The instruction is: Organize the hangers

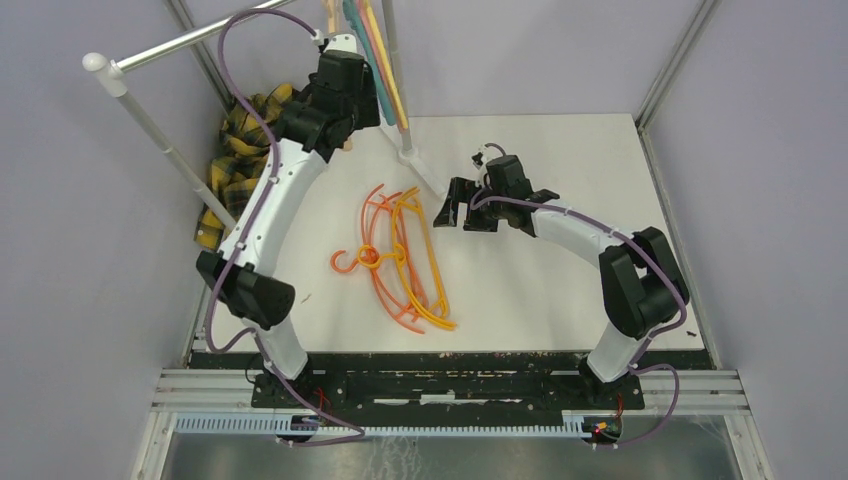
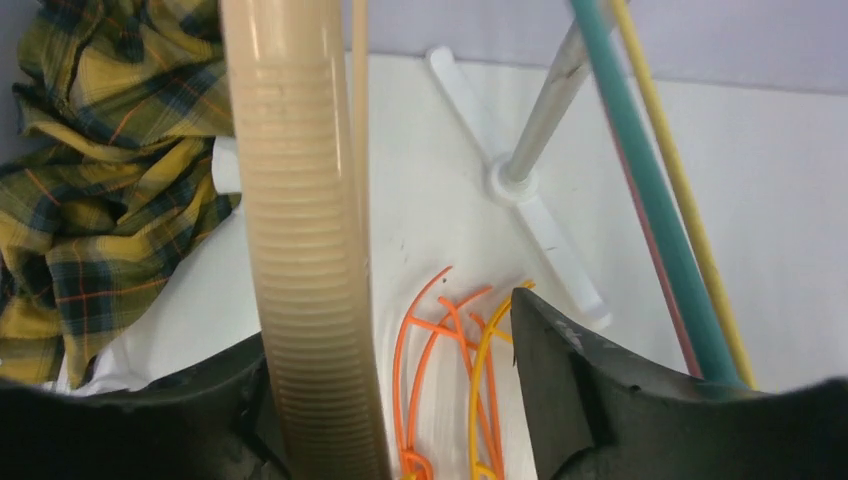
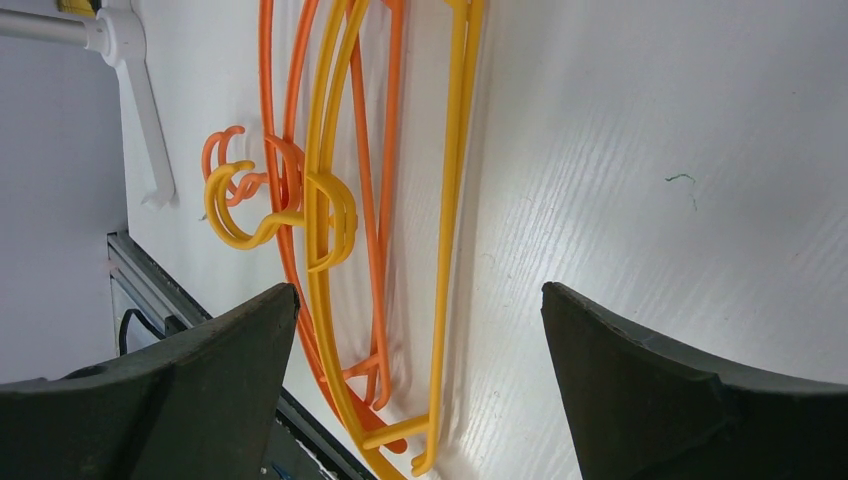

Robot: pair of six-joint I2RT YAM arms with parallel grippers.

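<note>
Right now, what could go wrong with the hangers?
The left gripper stands open around the peach hanger; if its hook, hidden here, is off the rail, it may fall. The orange hangers and yellow hangers on the table lie tangled, so the open right gripper might lift several together.

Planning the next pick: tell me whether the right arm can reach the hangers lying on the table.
Probably yes: the right gripper is open right beside the orange and yellow hangers, nothing standing between them.

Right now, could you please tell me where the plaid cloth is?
In the top view, the plaid cloth lies bunched at the table's far-left corner, beside the slanted rack pole. The loose hangers lie to its right.
</note>
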